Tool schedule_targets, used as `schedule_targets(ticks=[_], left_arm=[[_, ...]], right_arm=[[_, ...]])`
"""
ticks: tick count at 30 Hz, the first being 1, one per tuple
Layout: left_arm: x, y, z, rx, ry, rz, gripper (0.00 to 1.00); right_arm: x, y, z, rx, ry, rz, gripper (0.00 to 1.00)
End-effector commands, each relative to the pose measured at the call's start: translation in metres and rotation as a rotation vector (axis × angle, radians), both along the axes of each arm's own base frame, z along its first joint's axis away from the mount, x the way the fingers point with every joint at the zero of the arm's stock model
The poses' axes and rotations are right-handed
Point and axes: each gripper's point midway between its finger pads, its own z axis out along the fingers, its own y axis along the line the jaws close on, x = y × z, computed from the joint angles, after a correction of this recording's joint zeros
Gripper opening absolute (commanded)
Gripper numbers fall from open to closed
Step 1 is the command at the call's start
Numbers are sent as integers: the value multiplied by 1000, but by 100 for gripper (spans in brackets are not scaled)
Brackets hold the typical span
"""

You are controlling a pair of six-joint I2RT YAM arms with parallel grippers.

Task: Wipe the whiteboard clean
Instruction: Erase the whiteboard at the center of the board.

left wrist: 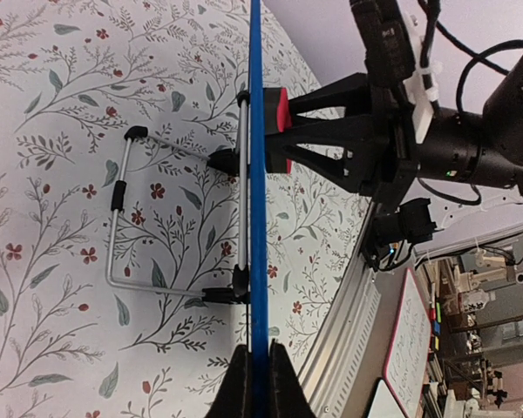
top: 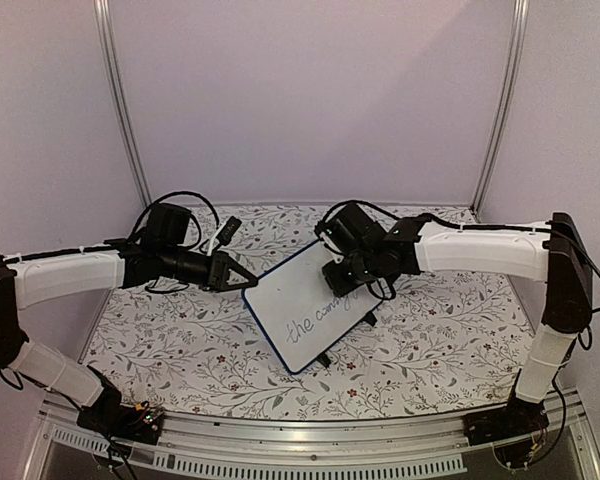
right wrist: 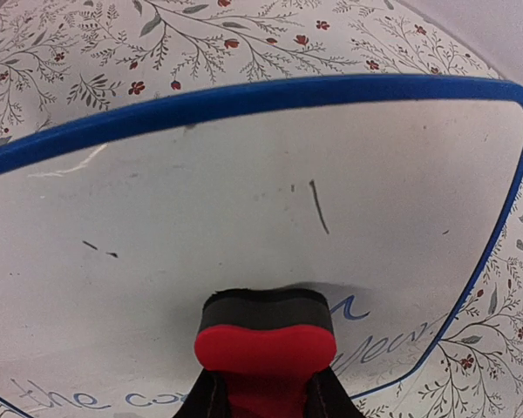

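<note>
From above there is one whiteboard (top: 300,310) and two hands. The board sits tilted on the floral table (top: 180,340) between them. The left hand (top: 246,283) is at its left edge and the right hand (top: 350,287) over its upper right part. Blue handwriting runs along the lower side.

The left wrist view shows the board edge-on as a thin blue line (left wrist: 257,218). The left hand (left wrist: 258,383) is pressed together on that frame. One wire stand (left wrist: 118,226) props the back, and the right hand (left wrist: 289,132) meets the front.

In the right wrist view, the right hand (right wrist: 266,396) pinches one red eraser (right wrist: 266,335), dark pad against the white face (right wrist: 244,200). A few dark strokes mark the board above it.
</note>
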Motion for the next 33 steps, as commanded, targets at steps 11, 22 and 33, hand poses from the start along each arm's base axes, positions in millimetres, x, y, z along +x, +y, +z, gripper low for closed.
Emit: schedule_targets(ticks=[11, 22, 33], left_arm=[[-8, -4, 12, -41, -34, -50, 0], [-8, -4, 11, -41, -32, -51, 0], [-8, -4, 12, -41, -35, -49, 0]], right_arm=[[5, -5, -1, -3, -14, -18, 20], [-11, -31, -22, -9, 24, -60, 20], [1, -15, -10, 12, 2, -44, 20]])
